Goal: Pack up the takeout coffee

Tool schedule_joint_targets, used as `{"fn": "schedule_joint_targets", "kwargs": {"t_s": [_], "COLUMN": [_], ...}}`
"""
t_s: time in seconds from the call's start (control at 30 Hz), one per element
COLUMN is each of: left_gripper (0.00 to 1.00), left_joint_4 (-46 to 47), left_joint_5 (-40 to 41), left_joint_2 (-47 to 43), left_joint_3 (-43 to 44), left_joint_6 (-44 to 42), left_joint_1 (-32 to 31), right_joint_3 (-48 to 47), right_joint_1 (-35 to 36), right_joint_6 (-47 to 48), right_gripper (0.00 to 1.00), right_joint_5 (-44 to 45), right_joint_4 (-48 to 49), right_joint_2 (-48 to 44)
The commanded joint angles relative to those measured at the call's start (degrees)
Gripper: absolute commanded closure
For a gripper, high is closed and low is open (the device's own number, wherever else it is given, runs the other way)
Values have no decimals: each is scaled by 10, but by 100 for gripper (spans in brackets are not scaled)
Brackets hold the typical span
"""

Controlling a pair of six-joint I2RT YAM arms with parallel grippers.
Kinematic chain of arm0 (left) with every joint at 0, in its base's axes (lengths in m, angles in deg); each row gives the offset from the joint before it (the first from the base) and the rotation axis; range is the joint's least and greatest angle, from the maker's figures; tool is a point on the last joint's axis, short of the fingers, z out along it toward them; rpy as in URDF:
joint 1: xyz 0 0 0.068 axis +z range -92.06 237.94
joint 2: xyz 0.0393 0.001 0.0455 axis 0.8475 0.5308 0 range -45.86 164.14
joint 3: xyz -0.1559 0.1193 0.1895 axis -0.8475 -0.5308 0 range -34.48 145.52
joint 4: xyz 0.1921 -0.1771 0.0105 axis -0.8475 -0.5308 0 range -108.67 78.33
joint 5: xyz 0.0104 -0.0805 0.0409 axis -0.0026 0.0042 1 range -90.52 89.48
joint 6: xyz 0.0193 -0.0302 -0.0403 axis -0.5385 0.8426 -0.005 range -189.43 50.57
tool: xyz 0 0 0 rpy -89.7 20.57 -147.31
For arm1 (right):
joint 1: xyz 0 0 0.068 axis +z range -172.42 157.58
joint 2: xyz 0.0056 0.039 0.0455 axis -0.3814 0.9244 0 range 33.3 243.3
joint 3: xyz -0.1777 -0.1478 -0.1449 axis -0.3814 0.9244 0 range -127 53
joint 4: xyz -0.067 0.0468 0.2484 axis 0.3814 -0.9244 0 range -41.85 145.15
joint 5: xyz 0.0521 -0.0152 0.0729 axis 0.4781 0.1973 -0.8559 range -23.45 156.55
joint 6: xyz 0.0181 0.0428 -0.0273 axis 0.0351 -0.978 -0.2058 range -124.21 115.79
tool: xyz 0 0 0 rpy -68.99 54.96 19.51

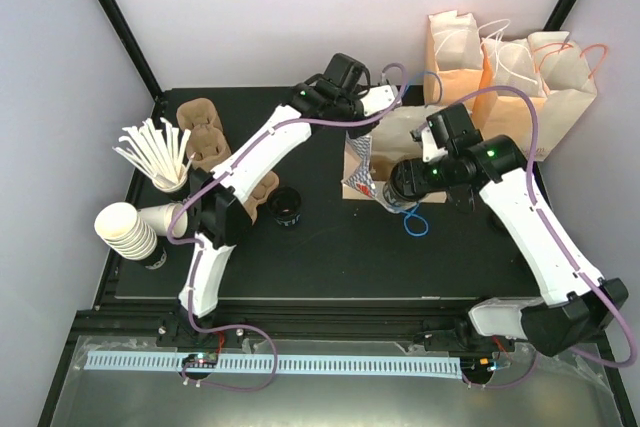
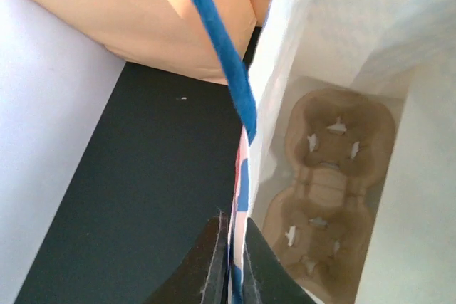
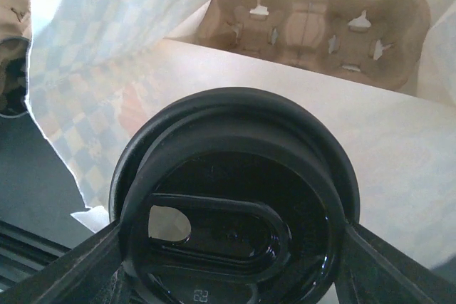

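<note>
The right tool (image 3: pixel 234 227) is clamped on a small black takeout cup with a round black lid (image 3: pixel 228 197). One finger presses each side of the lid, at the lower left and lower right of the right wrist view. The cup fills the lower middle of that view, lid facing the camera and its sip hole to the left. Above and behind it gapes the mouth of a white paper bag with a faint blue-and-red check print (image 3: pixel 107 55). Deep inside the bag, along the top of the frame, lies a brown moulded-pulp cup carrier (image 3: pixel 313 26).

In the top view the cup (image 1: pixel 388 193) hangs right of the centre of the frame, over the front of the bag's open mouth and above the black table (image 1: pixel 400 267).

The left tool (image 2: pixel 233 220) is closed on the bag's rim at the bottom centre of the left wrist view, its two dark fingers pinching the paper edge. The bag's blue cord handle (image 2: pixel 221 48) runs up from there towards the top of the frame. To the right, the carrier (image 2: pixel 331 176) shows inside the bag.

A second black cup (image 1: pixel 287 209) stands on the table left of centre, apart from both tools.
</note>
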Motion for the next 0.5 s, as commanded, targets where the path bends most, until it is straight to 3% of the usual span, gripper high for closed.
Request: {"fn": "schedule_joint_targets", "kwargs": {"t_s": [0.0, 0.47], "left_gripper": [96, 98], "left_joint_4": [12, 120], "left_joint_5": [53, 91], "left_joint_2": [-54, -331], "left_joint_3": [-4, -308], "left_joint_6": [-18, 41], "left_joint_1": [-10, -94], "right_joint_3": [47, 82], "right_joint_1": [8, 140], "right_joint_6": [-5, -1], "right_gripper": [44, 45], "right_joint_5": [31, 182], "right_joint_4": [21, 100], "right_joint_2": [-35, -47]}}
